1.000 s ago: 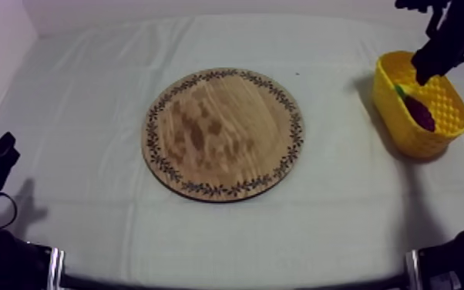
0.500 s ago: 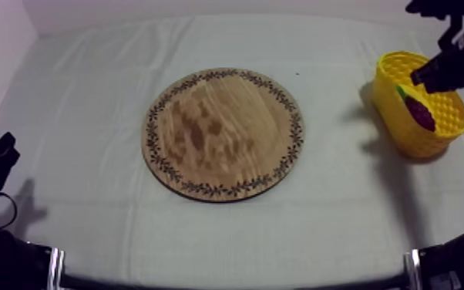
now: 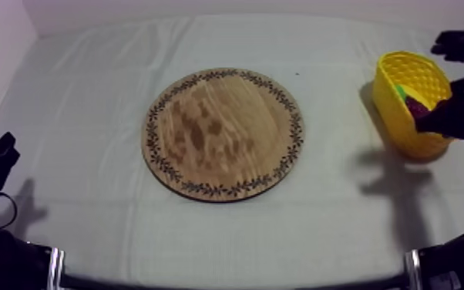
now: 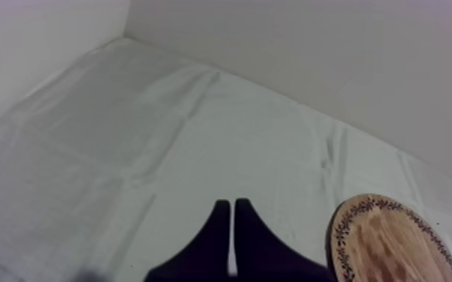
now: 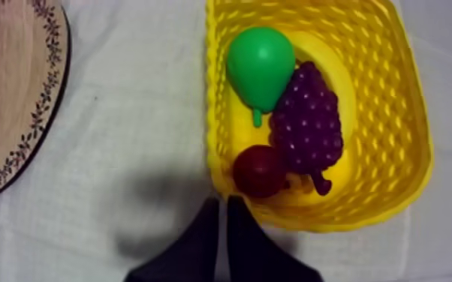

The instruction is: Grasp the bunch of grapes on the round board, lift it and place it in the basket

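Drawn back from over the basket [image 3: 393,116] since a second ago, right jaws are pressed together, empty — grapes [image 5: 306,124] lie inside (beside pear [image 5: 260,67] and small red fruit [image 5: 260,171]), so the job looks done — left jaws, also closed, rest idle.

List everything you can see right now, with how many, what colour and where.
wooden board: one, light brown with a dark patterned rim, middle of the table
yellow basket: one, yellow, right side of the table
bunch of grapes: one, purple, in the basket
pear: one, green, in the basket, touching the grapes
small red fruit: one, red, in the basket, against the grapes
cloth: one, grey-white, covering the table
left gripper: one, black, shut, over the cloth left of the board
right gripper: one, black, shut, beside the basket
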`<state>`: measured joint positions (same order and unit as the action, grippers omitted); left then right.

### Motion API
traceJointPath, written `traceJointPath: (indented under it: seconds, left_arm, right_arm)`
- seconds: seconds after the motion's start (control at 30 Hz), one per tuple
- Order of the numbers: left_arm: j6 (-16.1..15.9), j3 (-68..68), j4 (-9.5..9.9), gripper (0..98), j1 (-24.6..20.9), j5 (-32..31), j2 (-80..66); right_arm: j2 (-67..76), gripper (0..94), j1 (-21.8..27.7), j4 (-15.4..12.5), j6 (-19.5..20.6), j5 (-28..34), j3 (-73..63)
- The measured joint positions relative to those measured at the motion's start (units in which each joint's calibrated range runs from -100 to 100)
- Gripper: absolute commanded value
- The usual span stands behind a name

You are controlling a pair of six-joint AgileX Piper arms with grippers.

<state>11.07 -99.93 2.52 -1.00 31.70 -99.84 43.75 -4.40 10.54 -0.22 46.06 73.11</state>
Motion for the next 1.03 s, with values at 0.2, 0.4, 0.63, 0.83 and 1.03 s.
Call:
traceJointPath:
  seconds: [0.2,0.4,0.63,0.83,1.03]
  left_arm:
    - [0.0,0.0,0.0,0.0,0.0,0.0,0.0]
    - [0.0,0.0,0.0,0.0,0.0,0.0,0.0]
    - [0.0,0.0,0.0,0.0,0.0,0.0,0.0]
    - [0.0,0.0,0.0,0.0,0.0,0.0,0.0]
    - [0.0,0.0,0.0,0.0,0.0,0.0,0.0]
  right_arm:
    - [12.7,0.6,0.5,-10.5,-6.6,-4.8,9.3]
    - [24.8,0.4,1.3,-19.7,-14.0,-5.6,18.0]
    - [37.3,0.3,0.6,-19.4,-15.1,-4.6,22.9]
    - [45.8,0.3,1.3,-13.3,-9.4,-7.7,25.9]
    - [51.3,0.3,0.1,-11.9,-6.7,-8.1,26.4]
